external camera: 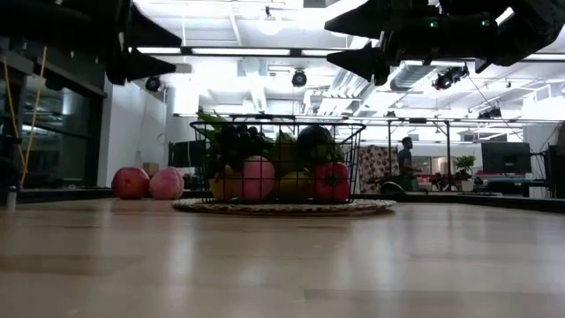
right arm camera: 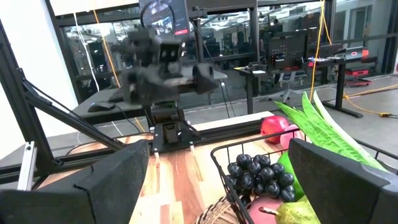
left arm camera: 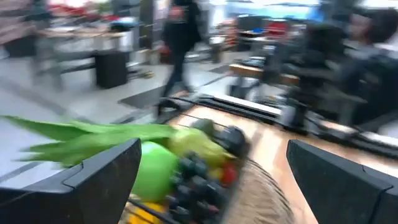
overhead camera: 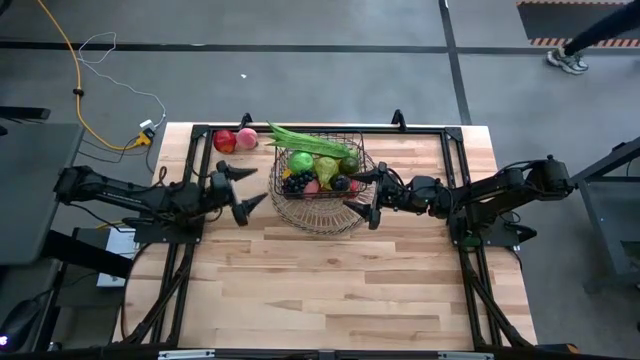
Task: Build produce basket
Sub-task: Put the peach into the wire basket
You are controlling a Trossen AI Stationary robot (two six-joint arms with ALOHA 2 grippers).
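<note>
The dark wire basket [overhead camera: 352,150] stands at the table's far middle on a round shallow dish [external camera: 282,208]. It holds produce: a green apple [overhead camera: 301,161], dark grapes [right arm camera: 261,174], red and yellow pieces [external camera: 331,181]. Long green pods [overhead camera: 300,137] lie across its far-left rim. A red apple [overhead camera: 224,141] and a pink fruit [overhead camera: 247,139] rest on the table left of the basket. My left gripper [overhead camera: 255,190] hovers open just left of the basket. My right gripper [overhead camera: 360,195] hovers open at the basket's right rim. Neither has anything between its fingers.
A black frame [overhead camera: 420,130] runs along the table's far and side edges. The near half of the wooden table [overhead camera: 330,290] shows bare boards. A person [left arm camera: 180,37] walks in the room beyond the table.
</note>
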